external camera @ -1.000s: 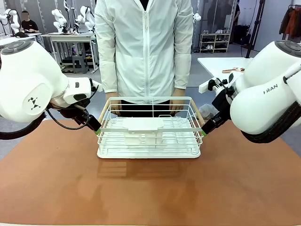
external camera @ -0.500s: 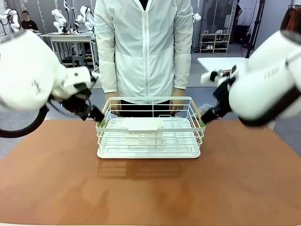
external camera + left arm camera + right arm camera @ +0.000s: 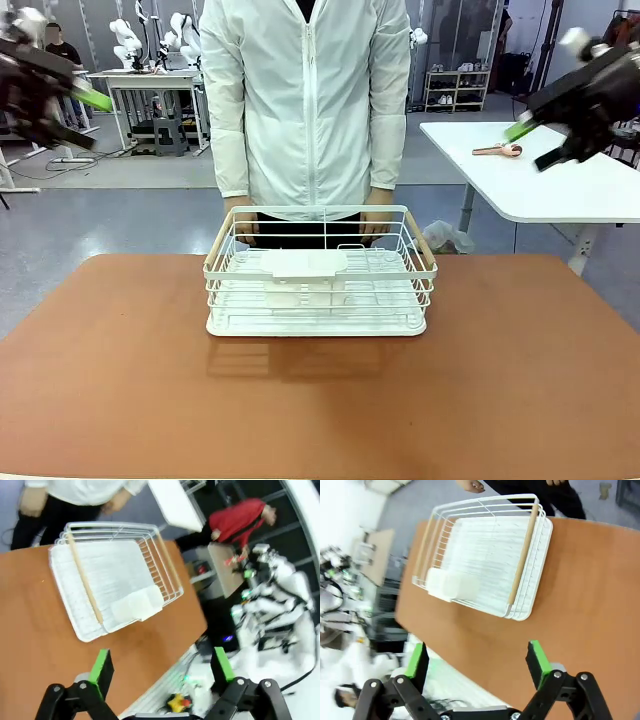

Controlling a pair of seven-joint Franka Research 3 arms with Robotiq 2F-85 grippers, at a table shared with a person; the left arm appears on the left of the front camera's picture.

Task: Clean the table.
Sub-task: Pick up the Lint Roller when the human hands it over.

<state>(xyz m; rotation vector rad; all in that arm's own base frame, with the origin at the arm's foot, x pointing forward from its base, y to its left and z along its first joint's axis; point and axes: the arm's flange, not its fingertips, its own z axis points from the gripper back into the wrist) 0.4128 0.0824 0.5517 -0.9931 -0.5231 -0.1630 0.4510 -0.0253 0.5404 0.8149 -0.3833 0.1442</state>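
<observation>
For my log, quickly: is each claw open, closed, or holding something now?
Left claw: open, holding nothing.
Right claw: open, holding nothing.

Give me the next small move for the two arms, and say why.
Likely hold both arms up and let the person take the wire rack: the left pincer and right pincer hang open, well off the table, and the person's hands are at the rack's far rim.

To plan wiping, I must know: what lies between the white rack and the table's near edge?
Nothing; in the front view that stretch of the table before the white rack is bare.
</observation>
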